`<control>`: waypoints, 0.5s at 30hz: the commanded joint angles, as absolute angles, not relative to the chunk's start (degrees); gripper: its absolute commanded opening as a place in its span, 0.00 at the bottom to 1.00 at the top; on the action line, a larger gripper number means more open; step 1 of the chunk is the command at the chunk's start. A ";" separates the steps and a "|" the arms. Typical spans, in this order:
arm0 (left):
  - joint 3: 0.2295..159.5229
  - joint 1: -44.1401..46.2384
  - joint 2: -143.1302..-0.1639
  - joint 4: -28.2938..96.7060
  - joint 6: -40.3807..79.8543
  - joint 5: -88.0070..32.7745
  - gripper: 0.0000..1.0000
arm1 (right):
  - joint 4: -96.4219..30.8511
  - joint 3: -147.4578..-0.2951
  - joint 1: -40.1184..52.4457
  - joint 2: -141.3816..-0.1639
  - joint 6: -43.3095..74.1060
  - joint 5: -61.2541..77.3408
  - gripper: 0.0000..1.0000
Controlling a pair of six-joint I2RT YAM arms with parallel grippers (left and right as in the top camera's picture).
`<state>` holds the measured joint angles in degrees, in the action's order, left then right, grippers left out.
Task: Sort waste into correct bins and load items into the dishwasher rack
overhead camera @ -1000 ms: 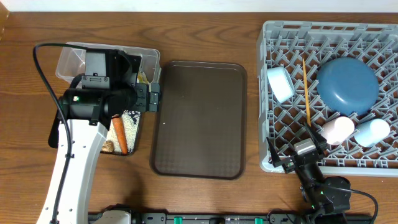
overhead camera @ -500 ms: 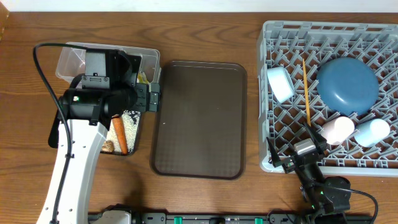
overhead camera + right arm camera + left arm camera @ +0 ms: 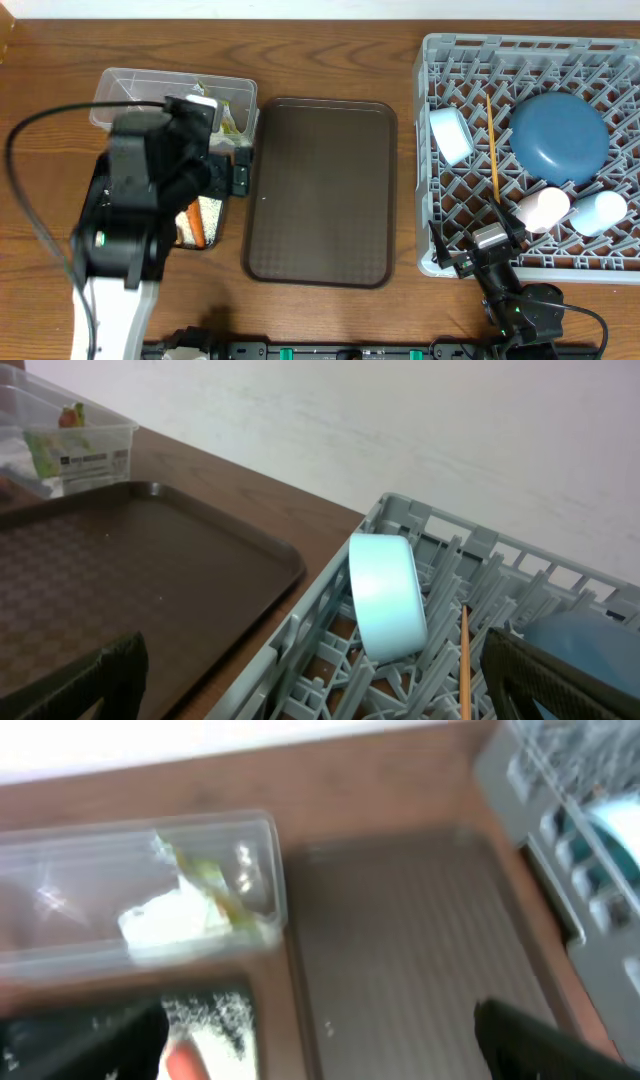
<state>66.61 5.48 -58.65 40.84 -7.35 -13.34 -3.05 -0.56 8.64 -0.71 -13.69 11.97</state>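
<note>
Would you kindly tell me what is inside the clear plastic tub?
The clear tub holds a white napkin and a yellow-green wrapper. Overhead, the left arm covers part of it; the wrist view is blurred.

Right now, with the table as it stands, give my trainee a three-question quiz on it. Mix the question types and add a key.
1. True or false: the dark-blue plate lies in the dishwasher rack.
2. The orange carrot lies in: A) the clear tub; B) the black tray; C) the brown serving tray.
3. How many cups lie in the rack?
Key: 1 true. 2 B. 3 three, the pink cup and the two light-blue cups.
</note>
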 commanded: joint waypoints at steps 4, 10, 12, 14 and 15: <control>51.11 5.54 -45.08 22.48 -13.67 -12.40 0.98 | -3.01 -0.32 8.10 -0.32 -14.22 12.05 0.99; 32.97 4.51 -28.95 8.78 -13.91 -12.40 0.98 | -3.01 -0.32 8.10 -0.32 -14.22 12.05 0.99; 27.86 4.03 -24.03 6.15 -13.91 -12.38 0.98 | -3.01 -0.32 8.10 -0.32 -14.22 12.05 0.99; 22.87 3.68 -19.27 4.01 -13.91 -12.38 0.98 | -3.01 -0.32 8.10 -0.32 -14.22 12.05 0.99; 20.80 3.55 -17.32 3.09 -13.91 -12.38 0.98 | -3.03 -0.32 8.10 -0.32 -14.22 12.05 0.99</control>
<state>25.02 4.14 -21.30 4.49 -12.97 -13.04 -3.09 -0.54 8.64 -0.69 -13.72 11.99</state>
